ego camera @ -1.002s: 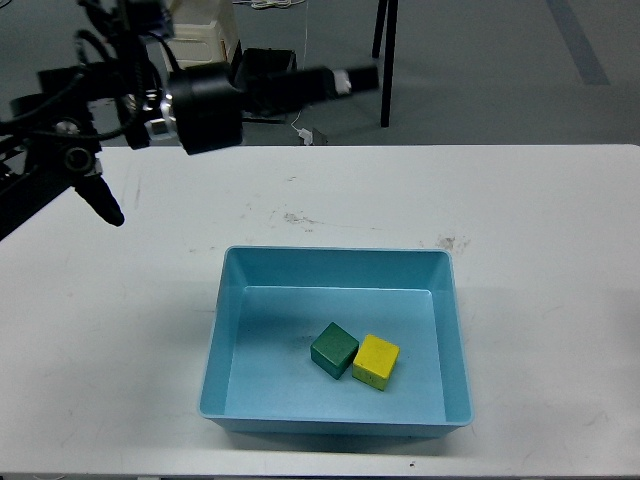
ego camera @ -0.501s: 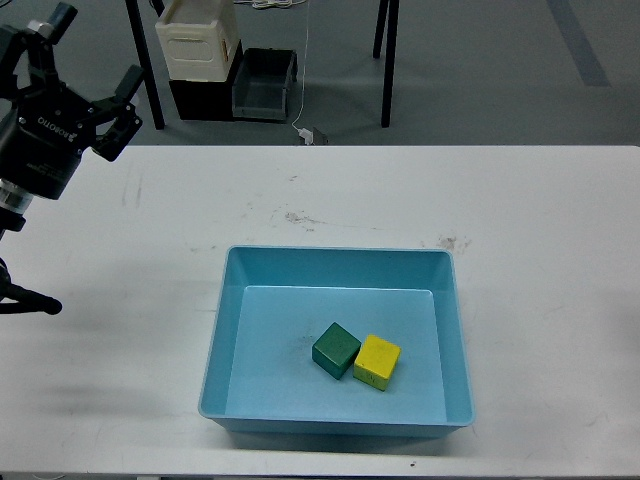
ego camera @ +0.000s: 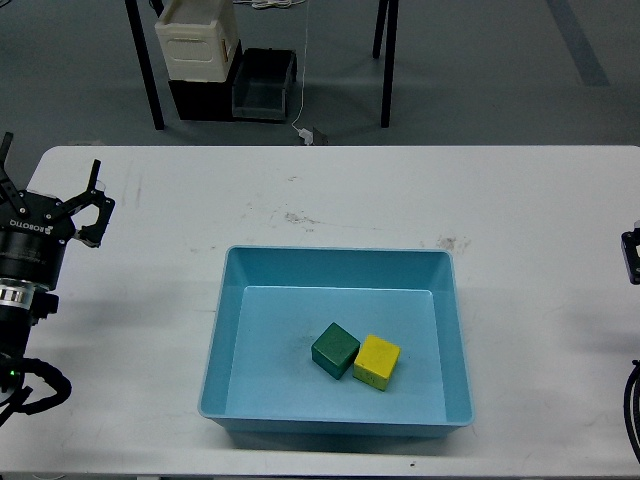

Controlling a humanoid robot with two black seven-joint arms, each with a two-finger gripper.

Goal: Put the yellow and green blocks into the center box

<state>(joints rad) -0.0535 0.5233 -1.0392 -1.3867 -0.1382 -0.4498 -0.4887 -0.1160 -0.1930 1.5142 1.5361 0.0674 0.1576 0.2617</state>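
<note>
Yellow block (ego camera: 376, 361) and green block (ego camera: 335, 349) are both lying on the floor of the blue box (ego camera: 225, 330), touching side by side near its middle — neither has shifted across the three frames. What is changing is the left arm: a second ago it was reaching high over the table's far left corner, half a second ago its wrist was swinging back toward the left edge, and now the left gripper (ego camera: 48, 195) is hanging low at the left side of the white table (ego camera: 540, 220), well apart from the box. Its fingers are standing spread and holding nothing. At the right edge a small dark part of the right gripper (ego camera: 632, 256) is coming into view, absent from both earlier frames; whether its fingers are open or closed cannot be told from so little.

Judgement: with both blocks resting inside the box and the left arm retreating empty, the placing appears complete — the arms are likely settling to rest positions.
</note>
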